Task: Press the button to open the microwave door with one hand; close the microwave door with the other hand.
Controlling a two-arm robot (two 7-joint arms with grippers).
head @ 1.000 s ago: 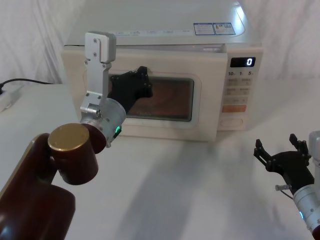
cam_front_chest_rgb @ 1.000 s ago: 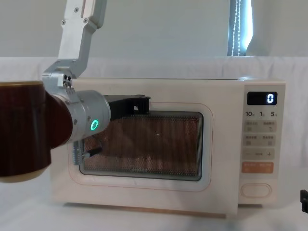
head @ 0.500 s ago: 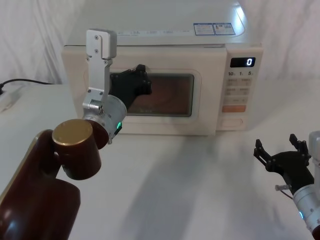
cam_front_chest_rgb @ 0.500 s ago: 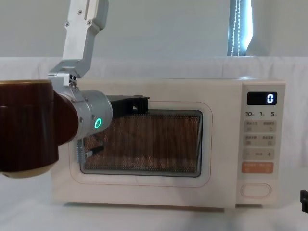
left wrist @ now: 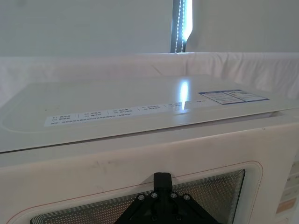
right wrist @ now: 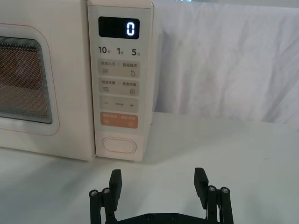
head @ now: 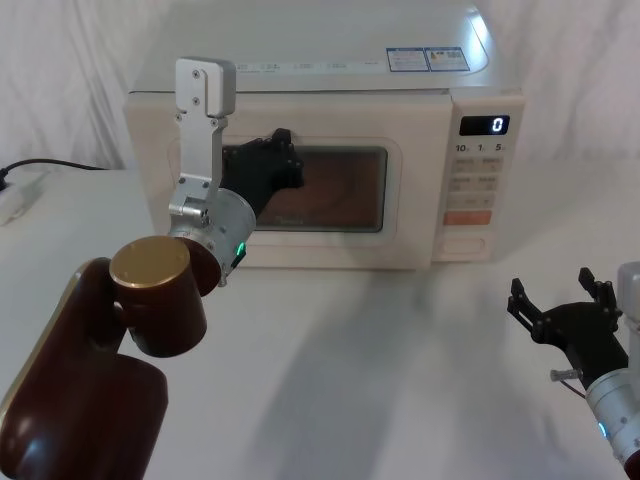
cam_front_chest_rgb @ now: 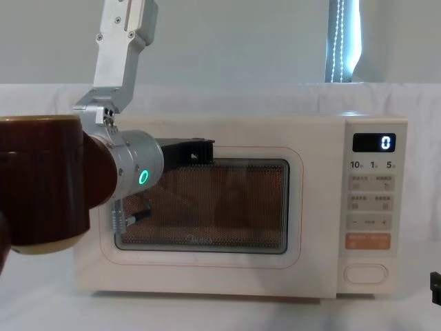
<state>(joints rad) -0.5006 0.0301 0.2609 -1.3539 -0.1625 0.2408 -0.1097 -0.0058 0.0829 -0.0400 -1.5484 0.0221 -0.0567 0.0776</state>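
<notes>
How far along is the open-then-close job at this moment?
The microwave door sits slightly out from the control panel, so it looks not quite shut, and opening seems done. In hand: the left gripper is against the door window. The right gripper hangs open over the table, away from the open button. Left: pushing the door fully shut, then withdrawing the left arm.

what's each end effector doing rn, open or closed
Left end effector: against the door at the window's upper left; closed.
Right end effector: open, holding nothing, low in front of the panel.
</notes>
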